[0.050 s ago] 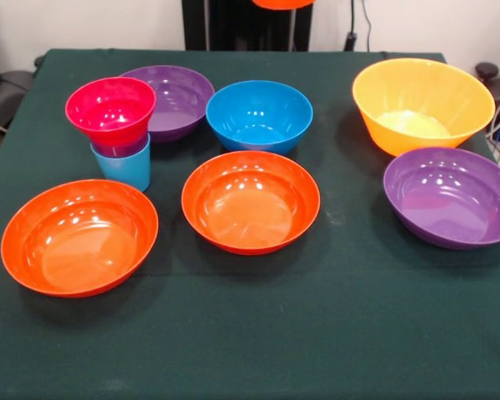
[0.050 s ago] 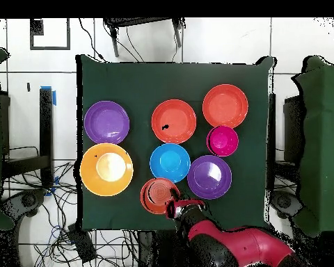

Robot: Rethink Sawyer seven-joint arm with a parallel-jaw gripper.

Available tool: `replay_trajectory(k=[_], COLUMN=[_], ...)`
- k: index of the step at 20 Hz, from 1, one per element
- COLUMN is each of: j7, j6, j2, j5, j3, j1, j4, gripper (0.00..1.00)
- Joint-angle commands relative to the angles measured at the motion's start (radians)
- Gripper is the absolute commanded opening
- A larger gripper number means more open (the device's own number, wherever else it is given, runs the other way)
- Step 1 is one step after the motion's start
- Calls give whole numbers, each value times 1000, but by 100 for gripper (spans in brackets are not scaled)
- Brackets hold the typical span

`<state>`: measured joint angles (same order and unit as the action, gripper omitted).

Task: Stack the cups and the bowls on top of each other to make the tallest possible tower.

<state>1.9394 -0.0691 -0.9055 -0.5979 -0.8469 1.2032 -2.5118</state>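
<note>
The tower point(image 1: 115, 133) stands at the left: a light blue cup point(image 1: 122, 167) lowest, a purple cup's rim point(image 1: 121, 150) showing inside it, and the small pink bowl point(image 1: 110, 108) on top. In the overhead view the pink bowl point(image 2: 223, 140) hides both cups. The small orange bowl point(image 2: 158, 194) hangs above the table's edge nearest the robot, and only its underside point(image 1: 282, 3) shows at the top edge of the front view. My gripper point(image 2: 172, 207) is shut on that bowl's rim, and the red arm point(image 2: 239, 247) trails behind it.
On the green cloth point(image 1: 358, 333) sit two wide orange-red bowls point(image 1: 79, 237) point(image 1: 250, 200), a blue bowl point(image 1: 258, 115), a purple bowl point(image 1: 173, 100) just behind the tower, another purple bowl point(image 1: 450, 196) and the deep yellow-orange bowl point(image 1: 422, 104).
</note>
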Motion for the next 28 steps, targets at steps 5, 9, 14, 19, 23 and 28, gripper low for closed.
replay_trajectory(k=[5,9,14,19,23,28], j7=[-77,-98,-114,-142,-146,-172], j6=[236,275,297,311,323,331], j2=[62,83,93,122,137,195], j5=[-4,-23,-70,-141,-164,-231], j3=[-167,-186,-176,-142,-152,-138], j1=[48,73,80,81,88,116], j4=[102,129,154,199,209,223], gripper=[0,0,0,0,0,0])
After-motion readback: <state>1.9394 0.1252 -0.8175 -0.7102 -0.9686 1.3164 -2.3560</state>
